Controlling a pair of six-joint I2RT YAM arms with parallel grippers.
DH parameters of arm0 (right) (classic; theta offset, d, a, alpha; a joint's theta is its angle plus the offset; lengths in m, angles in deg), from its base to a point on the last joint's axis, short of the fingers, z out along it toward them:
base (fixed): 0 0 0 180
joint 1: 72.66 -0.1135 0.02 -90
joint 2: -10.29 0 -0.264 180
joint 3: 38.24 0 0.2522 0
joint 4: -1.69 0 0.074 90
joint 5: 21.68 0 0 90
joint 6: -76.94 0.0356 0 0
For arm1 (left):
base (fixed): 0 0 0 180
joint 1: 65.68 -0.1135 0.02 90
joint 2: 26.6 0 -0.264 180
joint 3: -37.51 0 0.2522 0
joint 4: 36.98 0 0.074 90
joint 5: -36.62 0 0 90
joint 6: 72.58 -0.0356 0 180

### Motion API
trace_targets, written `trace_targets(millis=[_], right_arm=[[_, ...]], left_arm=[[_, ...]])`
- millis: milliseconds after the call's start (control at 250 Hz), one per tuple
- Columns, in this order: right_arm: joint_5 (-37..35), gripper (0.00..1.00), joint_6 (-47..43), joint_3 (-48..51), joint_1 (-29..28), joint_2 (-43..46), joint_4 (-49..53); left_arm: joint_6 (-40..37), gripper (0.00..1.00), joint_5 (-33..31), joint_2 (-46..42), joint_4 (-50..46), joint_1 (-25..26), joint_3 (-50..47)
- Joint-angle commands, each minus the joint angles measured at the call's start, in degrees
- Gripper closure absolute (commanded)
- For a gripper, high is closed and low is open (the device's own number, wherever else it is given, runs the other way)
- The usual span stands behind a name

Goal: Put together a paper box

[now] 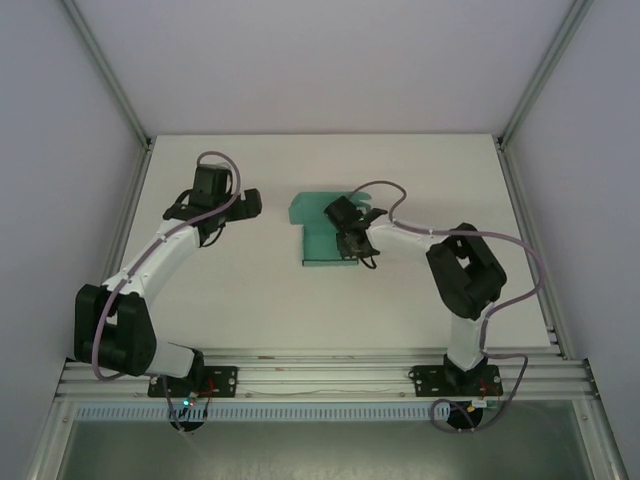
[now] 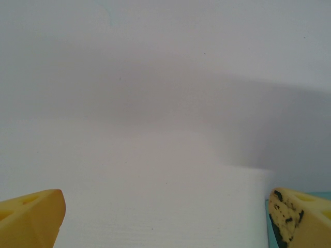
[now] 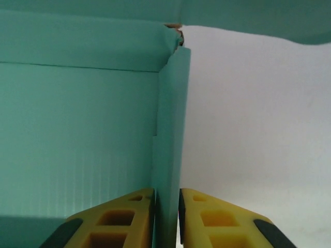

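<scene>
Paper box (image 1: 322, 247) — teal-green all over, plain and unmarked. Faint fine vertical ribbing on the inner face in the right wrist view, with a small brown fleck at one creased corner.

Right gripper (image 3: 166, 195): yellow fingers (image 3: 124, 217), dark grey patches at the lower outer edges.

Left gripper (image 2: 165, 219): yellow fingers (image 2: 31, 217), black speckling on one of them.

Left arm (image 1: 165, 255) and right arm (image 1: 462, 345): white links, black joints and wrists, grey-mauve cables (image 1: 520, 250).

Table (image 1: 250, 300): plain white.

Walls (image 1: 300, 60): pale grey — unpatterned.

Rail (image 1: 320, 375) at the near edge: silver, ridged lengthwise.
</scene>
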Motion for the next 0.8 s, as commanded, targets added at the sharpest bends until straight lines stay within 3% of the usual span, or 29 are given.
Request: trace_targets(millis=[0,108,200,264,384,544,648,795], right_arm=[[-2.8,0.78,8.7,-0.7,-0.7,1.5,4.1],[-3.0,0.71,7.9,1.0,-0.7,3.3,1.6],[-3.5,0.64,4.7,0.7,-0.7,5.5,0.9],[-2.6,0.50,1.2,-1.1,-0.6,7.2,1.9],[-5.0,0.34,-4.6,-4.0,-0.7,11.2,3.8],[-7.3,0.14,-21.8,-4.3,0.7,17.2,0.2],[0.7,0.08,-32.4,-4.0,4.6,18.7,-3.4],[15.3,0.07,-45.1,-8.5,10.0,15.0,-0.4]], left_arm=[[-1.0,0.00,3.1,1.1,0.5,-0.4,1.7],[-4.4,0.00,8.2,0.8,3.3,-0.4,1.0],[-9.1,0.00,16.3,1.1,5.1,-0.3,1.0],[-12.6,0.00,22.1,1.3,6.6,-0.2,1.0],[-18.8,0.00,29.1,1.7,8.5,0.6,2.3],[-27.5,0.00,31.3,4.7,4.5,4.0,7.9],[-33.7,0.00,33.0,9.5,-0.5,5.4,12.8],[-36.5,0.00,32.0,18.0,-9.0,5.6,21.8]])
